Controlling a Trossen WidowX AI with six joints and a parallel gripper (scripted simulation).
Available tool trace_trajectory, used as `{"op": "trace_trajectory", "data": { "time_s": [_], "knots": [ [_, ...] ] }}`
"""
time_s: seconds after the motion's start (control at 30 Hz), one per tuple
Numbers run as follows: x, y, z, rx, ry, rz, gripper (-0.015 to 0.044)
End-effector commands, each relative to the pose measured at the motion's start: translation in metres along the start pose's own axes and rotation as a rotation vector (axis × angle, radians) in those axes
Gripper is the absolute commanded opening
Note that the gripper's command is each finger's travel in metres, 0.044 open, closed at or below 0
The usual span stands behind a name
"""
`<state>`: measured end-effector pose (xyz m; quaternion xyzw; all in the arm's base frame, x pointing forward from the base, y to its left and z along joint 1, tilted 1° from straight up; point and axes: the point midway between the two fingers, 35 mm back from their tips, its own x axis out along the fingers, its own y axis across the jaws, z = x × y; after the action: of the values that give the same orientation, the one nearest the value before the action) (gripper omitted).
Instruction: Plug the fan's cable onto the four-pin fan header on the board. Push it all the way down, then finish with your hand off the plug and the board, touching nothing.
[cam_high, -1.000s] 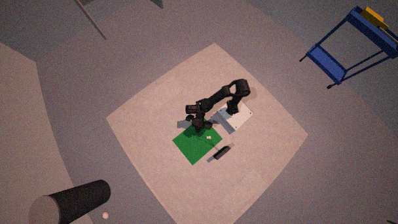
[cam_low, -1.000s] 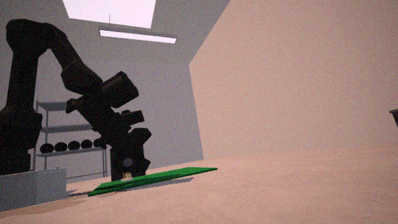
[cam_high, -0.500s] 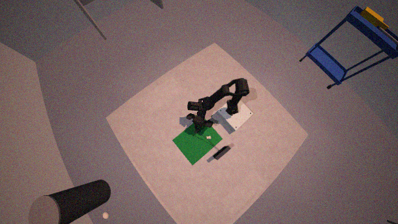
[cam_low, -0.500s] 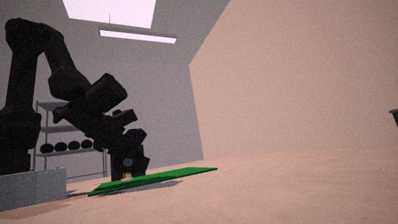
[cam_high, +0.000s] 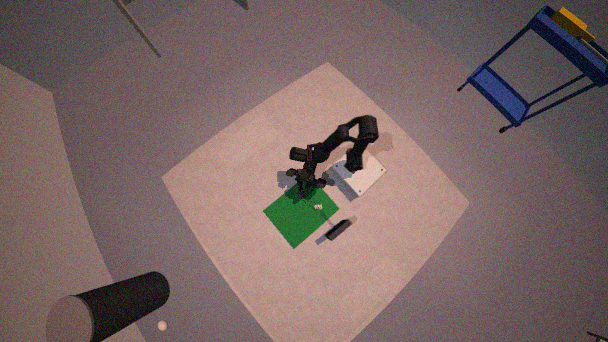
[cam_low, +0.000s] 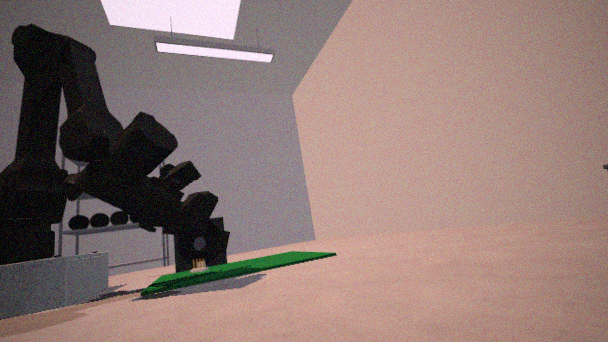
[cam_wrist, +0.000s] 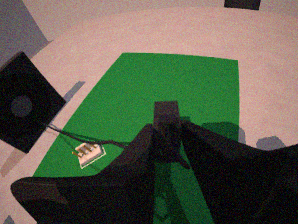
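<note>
My gripper (cam_high: 303, 196) (cam_wrist: 165, 127) is shut on the fan's dark plug (cam_wrist: 166, 109), above the green board (cam_high: 295, 225) (cam_low: 295, 256) (cam_wrist: 200, 80). In the wrist view the plug is right of the white four-pin header (cam_high: 318, 206) (cam_low: 199, 269) (cam_wrist: 92, 156) and clear of it. The header's pins are bare. The black fan (cam_high: 339, 229) (cam_low: 199, 243) (cam_wrist: 22, 106) stands upright beside the board. Its dark cable (cam_wrist: 62, 132) runs over the board past the header and behind the left finger. The plug's lower end is hidden, and its exact height cannot be told.
The arm's pale base plate (cam_high: 372, 172) (cam_low: 55, 285) lies near the board's base-side edge. The fan stands just beyond the board's edge on the header's side. A blue cart (cam_high: 500, 92) and a black cylinder (cam_high: 125, 305) are away from the work surface.
</note>
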<state>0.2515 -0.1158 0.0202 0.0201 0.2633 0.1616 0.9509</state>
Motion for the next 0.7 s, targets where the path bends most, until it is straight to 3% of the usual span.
{"op": "trace_trajectory", "data": {
  "time_s": [0.0,0.67],
  "knots": [
    [-0.004,0.004,-0.002,-0.014,-0.044,0.001,0.0],
    [-0.023,0.016,0.0,-0.091,-0.227,-0.012,0.0]
  ]
}}
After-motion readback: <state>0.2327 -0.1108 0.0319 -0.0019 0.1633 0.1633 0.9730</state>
